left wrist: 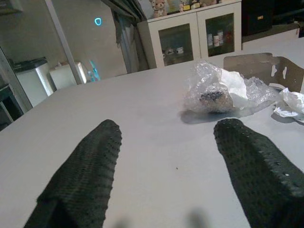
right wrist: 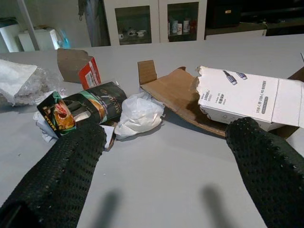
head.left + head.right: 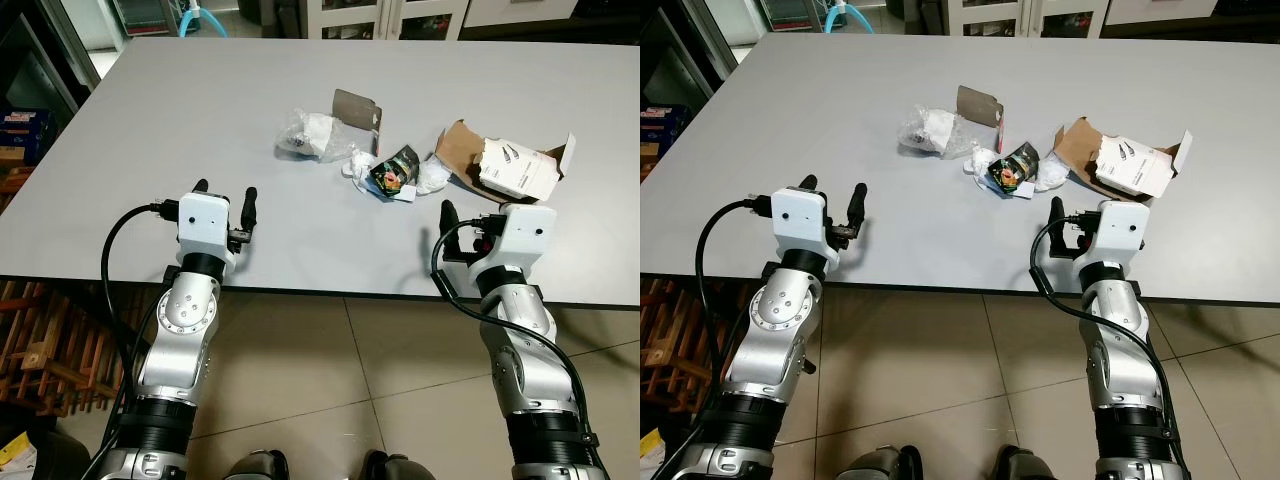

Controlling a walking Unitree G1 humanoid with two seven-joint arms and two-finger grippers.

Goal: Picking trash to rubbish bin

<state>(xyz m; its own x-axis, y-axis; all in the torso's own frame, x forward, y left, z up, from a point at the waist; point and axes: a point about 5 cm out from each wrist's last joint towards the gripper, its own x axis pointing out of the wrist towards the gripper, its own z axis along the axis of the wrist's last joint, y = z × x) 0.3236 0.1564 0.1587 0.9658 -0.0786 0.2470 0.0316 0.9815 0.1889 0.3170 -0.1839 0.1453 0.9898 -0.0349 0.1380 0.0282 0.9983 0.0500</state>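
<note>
While both arms rest at the near edge of the grey tabletop [image 3: 200, 120] in the head views, the trash sits near the middle: a crumpled plastic bag [image 3: 310, 135], a dark snack packet [image 3: 392, 172] and a torn white box [image 3: 515, 167], with the bin only partly in sight at the bottom left, so the carry may go astray. In the left wrist view the left tool [image 1: 166, 166] is spread open and empty, aimed at the bag, which could slip or crumple away. In the right wrist view the right tool [image 2: 166, 161] gapes open before packet and box, and may snag both.

The right hand [image 2: 166, 166] (its 2 black fingers spread apart) faces a torn white box [image 2: 247, 97] and a dark wrapper [image 2: 83, 111].
</note>
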